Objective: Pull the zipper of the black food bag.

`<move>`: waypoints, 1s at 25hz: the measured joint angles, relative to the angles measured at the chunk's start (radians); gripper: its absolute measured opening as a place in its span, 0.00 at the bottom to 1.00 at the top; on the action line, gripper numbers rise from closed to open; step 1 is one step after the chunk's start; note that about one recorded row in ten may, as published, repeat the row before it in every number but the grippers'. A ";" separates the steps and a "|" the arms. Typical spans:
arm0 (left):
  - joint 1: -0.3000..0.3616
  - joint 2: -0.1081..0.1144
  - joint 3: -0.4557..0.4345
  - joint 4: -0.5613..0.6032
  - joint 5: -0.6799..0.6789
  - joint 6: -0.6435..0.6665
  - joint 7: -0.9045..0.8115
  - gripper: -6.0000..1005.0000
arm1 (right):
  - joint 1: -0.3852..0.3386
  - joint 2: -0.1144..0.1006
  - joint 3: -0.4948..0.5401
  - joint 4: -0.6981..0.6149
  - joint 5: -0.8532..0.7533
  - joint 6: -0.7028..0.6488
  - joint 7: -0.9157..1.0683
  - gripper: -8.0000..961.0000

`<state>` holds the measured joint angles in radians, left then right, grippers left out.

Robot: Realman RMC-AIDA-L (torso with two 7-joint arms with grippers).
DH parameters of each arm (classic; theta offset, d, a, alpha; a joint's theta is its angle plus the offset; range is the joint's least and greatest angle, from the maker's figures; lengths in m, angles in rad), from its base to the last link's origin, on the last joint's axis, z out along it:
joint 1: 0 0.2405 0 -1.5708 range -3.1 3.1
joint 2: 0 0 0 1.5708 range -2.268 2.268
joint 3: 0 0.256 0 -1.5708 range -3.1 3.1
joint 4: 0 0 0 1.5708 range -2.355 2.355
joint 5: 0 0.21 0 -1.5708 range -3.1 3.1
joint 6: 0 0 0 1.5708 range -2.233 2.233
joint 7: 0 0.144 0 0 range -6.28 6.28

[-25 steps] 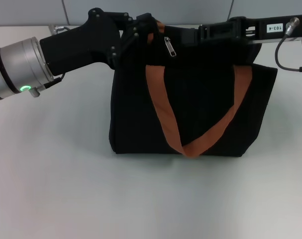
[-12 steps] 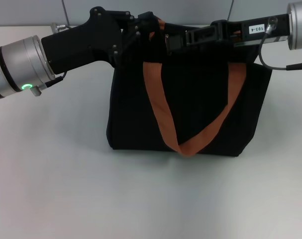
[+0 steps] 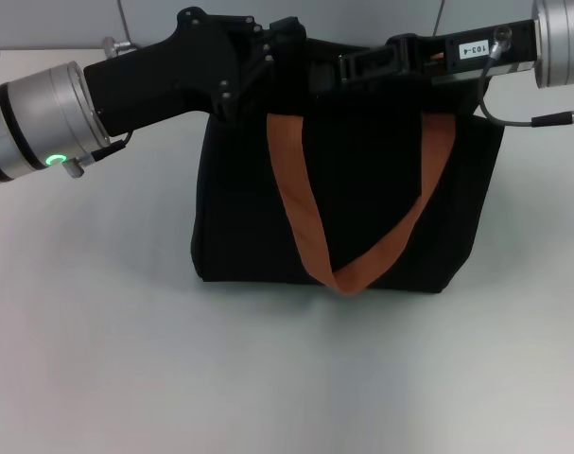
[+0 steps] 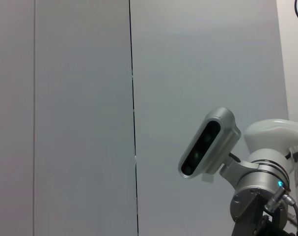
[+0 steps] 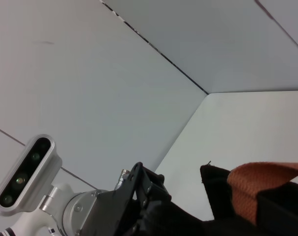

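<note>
Both tools (left [image 3: 285, 43]; right [image 3: 348, 66]) atop black food bag [image 3: 343, 208]; openings hidden

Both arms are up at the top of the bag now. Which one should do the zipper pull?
Probably the right. Right gripper reaches in along the black food bag's top edge toward the middle, where the zip runs. Left gripper is at the top left corner, suited to bracing. The zipper itself is hidden.

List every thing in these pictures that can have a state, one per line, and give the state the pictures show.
black food bag: upright on the table, both arms at its top edge.
orange strap: hanging down the bag's front in a V.
zipper: hidden from view.
left gripper: at the bag's top left corner.
right gripper: at the bag's top, near the middle.
table: carrying the bag.
</note>
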<state>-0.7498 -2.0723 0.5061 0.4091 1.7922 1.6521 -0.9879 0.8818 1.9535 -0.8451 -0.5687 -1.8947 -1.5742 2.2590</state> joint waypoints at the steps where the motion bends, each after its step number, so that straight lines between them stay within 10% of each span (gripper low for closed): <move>1: 0.000 0.000 0.000 0.000 0.000 0.000 0.000 0.04 | 0.000 0.000 0.000 0.000 0.000 0.000 0.000 0.45; 25: 0.012 0.001 0.003 -0.002 -0.024 0.015 -0.008 0.04 | -0.015 0.030 -0.029 -0.048 0.001 0.003 -0.014 0.44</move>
<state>-0.7380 -2.0717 0.5093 0.4072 1.7686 1.6671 -0.9955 0.8663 1.9837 -0.8739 -0.6169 -1.8939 -1.5711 2.2453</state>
